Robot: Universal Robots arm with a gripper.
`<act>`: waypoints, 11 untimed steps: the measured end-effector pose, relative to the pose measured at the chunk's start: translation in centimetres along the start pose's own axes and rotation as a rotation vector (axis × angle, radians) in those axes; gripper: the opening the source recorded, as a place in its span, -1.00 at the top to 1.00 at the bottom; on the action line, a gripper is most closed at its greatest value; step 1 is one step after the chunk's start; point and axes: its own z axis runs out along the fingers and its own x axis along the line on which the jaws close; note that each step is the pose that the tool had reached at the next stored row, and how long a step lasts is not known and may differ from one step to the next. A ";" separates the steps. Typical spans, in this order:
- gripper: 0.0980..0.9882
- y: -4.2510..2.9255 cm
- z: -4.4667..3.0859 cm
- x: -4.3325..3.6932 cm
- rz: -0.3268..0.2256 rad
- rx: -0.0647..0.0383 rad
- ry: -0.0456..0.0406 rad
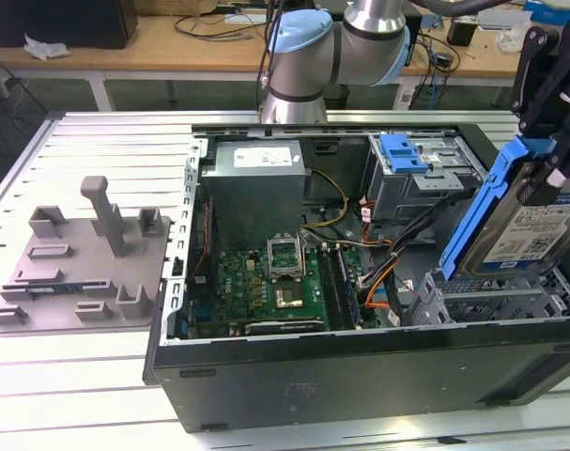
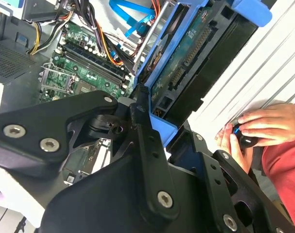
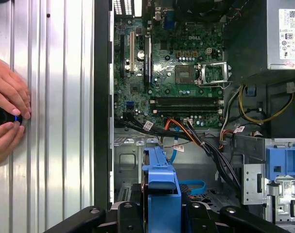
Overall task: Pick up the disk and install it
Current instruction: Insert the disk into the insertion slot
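Observation:
The disk (image 1: 533, 230), a silver drive with a white-and-blue label in a blue carrier, hangs tilted over the right end of the open computer case (image 1: 360, 381). My gripper (image 1: 550, 160) is shut on its upper end. The disk's lower edge hovers just above the metal drive bay (image 1: 496, 303) at the case's front corner. In the second wrist view the black fingers (image 2: 147, 141) clamp the carrier's blue edge on the disk (image 2: 186, 68). In the first wrist view the disk (image 3: 162, 187) sticks out from the gripper (image 3: 162, 216) toward the bay floor.
A second drive cage with a blue latch (image 1: 404, 152) sits behind the bay. Cables (image 1: 383, 272) run between the motherboard (image 1: 270, 282) and the cages. A grey holder with posts (image 1: 78, 263) lies on the exterior view's left. A person's hands (image 3: 8, 119) rest on the table beside the case.

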 end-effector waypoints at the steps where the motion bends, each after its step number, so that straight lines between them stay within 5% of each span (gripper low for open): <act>1: 0.39 0.00 0.00 0.00 0.000 0.000 0.0001; 11: 0.39 0.00 0.04 0.00 0.049 0.001 -0.0013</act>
